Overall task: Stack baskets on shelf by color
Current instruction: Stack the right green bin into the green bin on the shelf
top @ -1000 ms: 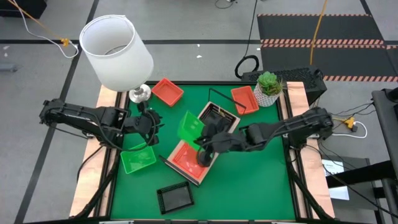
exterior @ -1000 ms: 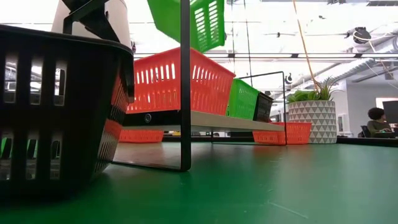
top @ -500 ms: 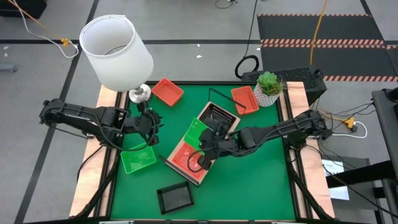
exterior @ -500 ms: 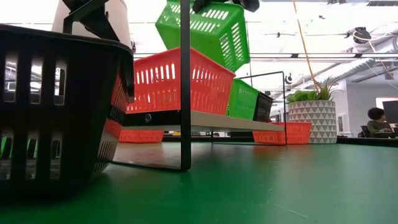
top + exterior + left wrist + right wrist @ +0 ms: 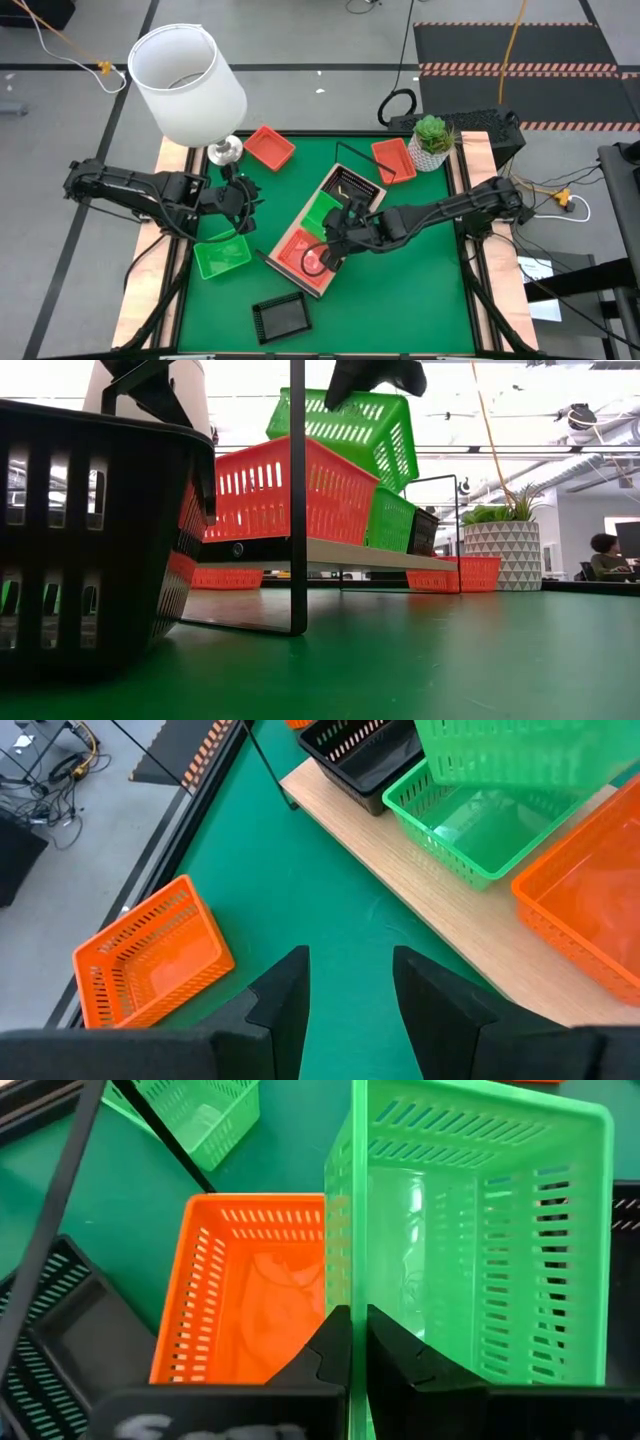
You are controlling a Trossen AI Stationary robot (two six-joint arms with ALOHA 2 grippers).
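Observation:
My right gripper (image 5: 350,1342) is shut on a bright green basket (image 5: 322,212), which it holds over the light-wood shelf (image 5: 420,910). On the shelf stand a black basket (image 5: 351,186), a second green basket (image 5: 470,830) and an orange-red basket (image 5: 298,255). In the low view the held basket (image 5: 350,425) hangs tilted above the shelf's orange basket (image 5: 280,490) and green basket (image 5: 395,520). My left gripper (image 5: 350,990) waits open over the mat, left of the shelf. My right gripper pinches one side wall (image 5: 345,1230) of the green basket at its rim, one finger inside the basket and one outside. The fingers come from above, pointing down. The basket is lifted and tilted over the shelf's green basket; whether its low corner (image 5: 390,480) touches, I cannot tell.
On the mat lie a third green basket (image 5: 222,256), a black basket (image 5: 280,317) near the front edge, and two orange-red baskets (image 5: 270,147) (image 5: 392,158) at the far side. A white lamp (image 5: 188,85) stands far left and a potted plant (image 5: 432,140) far right.
My right gripper has carried the green basket down and toward the middle of the shelf, over the green basket there. The held basket has turned from steeply tipped to nearer level. The gripper has stayed shut.

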